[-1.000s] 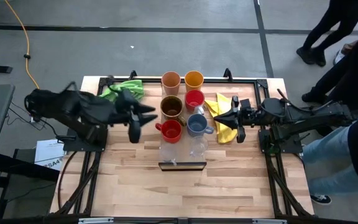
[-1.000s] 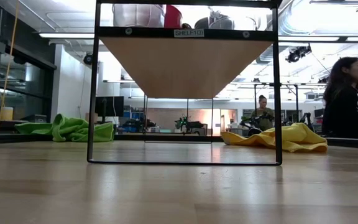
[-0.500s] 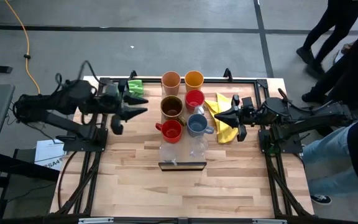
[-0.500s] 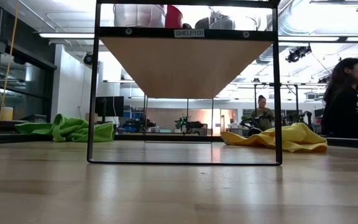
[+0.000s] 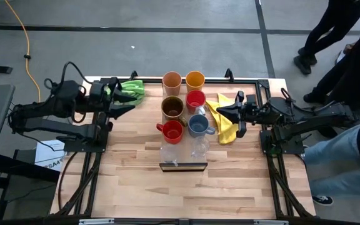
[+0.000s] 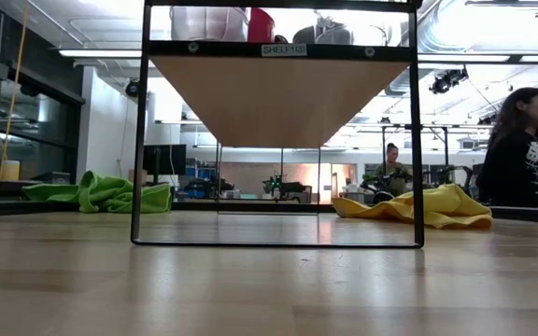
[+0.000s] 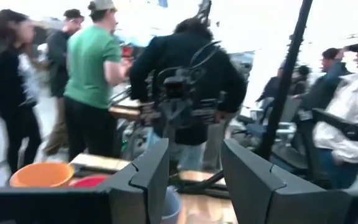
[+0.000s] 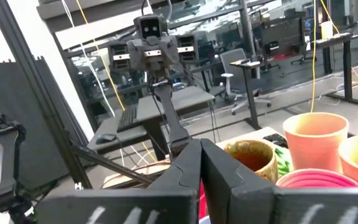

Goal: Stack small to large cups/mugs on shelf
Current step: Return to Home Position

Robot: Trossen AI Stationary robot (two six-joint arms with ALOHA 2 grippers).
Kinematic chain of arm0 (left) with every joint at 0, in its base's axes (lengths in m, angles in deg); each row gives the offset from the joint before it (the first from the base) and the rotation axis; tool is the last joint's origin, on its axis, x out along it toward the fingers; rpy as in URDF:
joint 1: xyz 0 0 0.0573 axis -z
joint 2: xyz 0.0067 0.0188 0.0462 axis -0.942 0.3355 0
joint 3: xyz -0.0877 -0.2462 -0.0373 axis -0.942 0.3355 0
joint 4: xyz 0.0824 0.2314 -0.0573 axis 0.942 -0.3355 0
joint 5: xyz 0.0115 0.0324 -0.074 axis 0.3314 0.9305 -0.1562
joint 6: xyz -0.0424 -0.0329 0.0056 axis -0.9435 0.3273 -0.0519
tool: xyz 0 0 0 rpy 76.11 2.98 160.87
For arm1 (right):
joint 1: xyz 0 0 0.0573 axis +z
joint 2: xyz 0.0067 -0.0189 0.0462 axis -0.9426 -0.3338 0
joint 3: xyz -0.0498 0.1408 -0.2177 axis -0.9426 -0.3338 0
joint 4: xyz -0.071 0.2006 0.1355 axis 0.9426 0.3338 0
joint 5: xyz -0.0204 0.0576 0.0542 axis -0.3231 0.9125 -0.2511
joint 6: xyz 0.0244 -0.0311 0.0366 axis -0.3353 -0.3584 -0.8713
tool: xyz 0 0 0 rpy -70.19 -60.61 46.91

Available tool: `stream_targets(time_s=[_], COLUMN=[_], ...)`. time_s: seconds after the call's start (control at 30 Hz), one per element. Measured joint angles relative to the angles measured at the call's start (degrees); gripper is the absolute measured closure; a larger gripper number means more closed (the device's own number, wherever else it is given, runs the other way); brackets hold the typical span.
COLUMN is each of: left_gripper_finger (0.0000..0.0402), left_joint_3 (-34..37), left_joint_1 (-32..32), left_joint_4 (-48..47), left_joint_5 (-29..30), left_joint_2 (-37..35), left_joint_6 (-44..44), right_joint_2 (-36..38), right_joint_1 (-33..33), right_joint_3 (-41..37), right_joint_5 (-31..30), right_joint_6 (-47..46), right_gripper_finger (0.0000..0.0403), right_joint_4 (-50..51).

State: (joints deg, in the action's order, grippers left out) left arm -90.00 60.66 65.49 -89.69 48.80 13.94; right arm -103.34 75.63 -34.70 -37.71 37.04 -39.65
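The cups/mugs stand on the shelf [image 5: 183,166] in two rows: peach tumbler [image 5: 172,80], orange tumbler [image 5: 195,79], brown mug [image 5: 173,107], two red mugs [image 5: 195,99] [image 5: 170,131], grey-blue mug [image 5: 198,125] and two clear glasses [image 5: 169,153] [image 5: 199,148]. My left gripper [image 5: 129,103] hangs open and level, left of the shelf near the green cloth, holding nothing; its wrist view shows the wide gap [image 7: 194,180]. My right gripper [image 5: 219,110] hangs shut and empty over the yellow cloth, pointing at the mugs [image 8: 201,168].
A green cloth [image 5: 129,87] lies at the far left of the table and a yellow cloth [image 5: 224,124] right of the shelf. The shelf stands on thin black legs [image 6: 139,140]. People stand beyond the table's right edge [image 5: 355,69].
My left gripper has drawn back from beside the nearer red mug toward the table's left and far edge, tipping up from a downward slant to level. Its fingers have stayed open. The cups have not moved.
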Motion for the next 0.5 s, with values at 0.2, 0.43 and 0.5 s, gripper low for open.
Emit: stream_targets(time_s=[0.2,0.43,0.5], left_gripper_finger=[0.0268,0.0268,0.0268], left_joint_3=[0.0,0.2,1.7], left_joint_1=[0.0,0.0,0.0], left_joint_4=[-3.5,-3.9,-2.0], left_joint_5=[2.2,1.9,1.8], left_joint_2=[0.1,1.1,1.2], left_joint_6=[-8.6,-5.1,-4.2], right_joint_2=[1.0,3.0,2.7], right_joint_1=[-1.2,-6.6,-7.2], right_joint_3=[0.2,11.5,14.9], right_joint_5=[0.9,6.4,6.4], right_joint_6=[0.6,3.2,5.9], right_gripper_finger=[0.0402,0.0402,0.0402], right_joint_4=[1.8,26.1,31.2])
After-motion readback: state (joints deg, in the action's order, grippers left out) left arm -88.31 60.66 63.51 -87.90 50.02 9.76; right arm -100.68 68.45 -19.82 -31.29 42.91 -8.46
